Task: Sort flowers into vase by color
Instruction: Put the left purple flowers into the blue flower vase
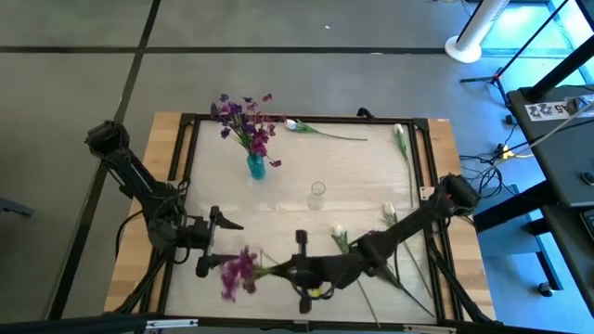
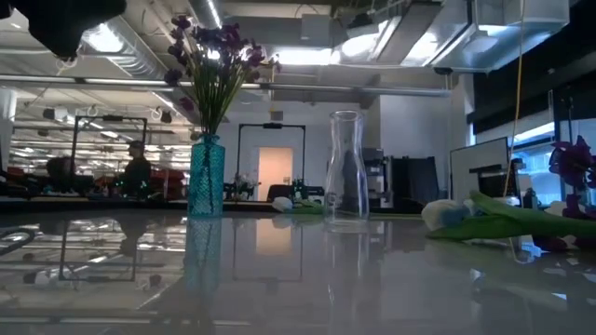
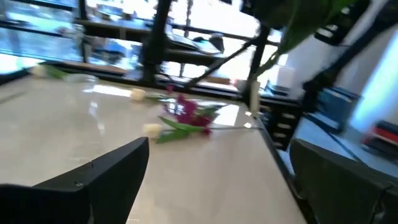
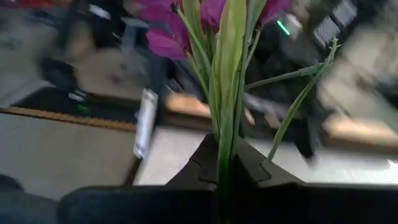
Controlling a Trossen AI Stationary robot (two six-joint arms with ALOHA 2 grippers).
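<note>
My right gripper (image 1: pixel 293 271) is near the table's near edge and is shut on a purple-magenta flower stem. Its blossoms (image 1: pixel 237 272) point toward the table's left, close to my left gripper (image 1: pixel 221 246), which is open and holds nothing. A blue vase (image 1: pixel 255 166) stands toward the far left with purple flowers in it. A clear glass vase (image 1: pixel 317 195) stands upright at mid-table, holding nothing. White tulips lie flat on the table: one (image 1: pixel 295 124) at the far edge, one (image 1: pixel 399 135) far right, two (image 1: pixel 340 233) beside my right arm. My right gripper pinches the purple flower's green stems (image 4: pixel 224 163) between its two shut fingers, below the blossoms (image 4: pixel 177 31). The fingers point toward the table's left, along the stem. The flower sticks out past the fingertips, roughly level, with its blossoms (image 2: pixel 570 164) clear of the tabletop.
A dark frame (image 1: pixel 306 119) borders the white tabletop. In the left wrist view another purple stem (image 3: pixel 186 113) lies on the table beside a white tulip (image 3: pixel 152 129). Bare tabletop lies between the two vases and the near edge. People sit in the room behind.
</note>
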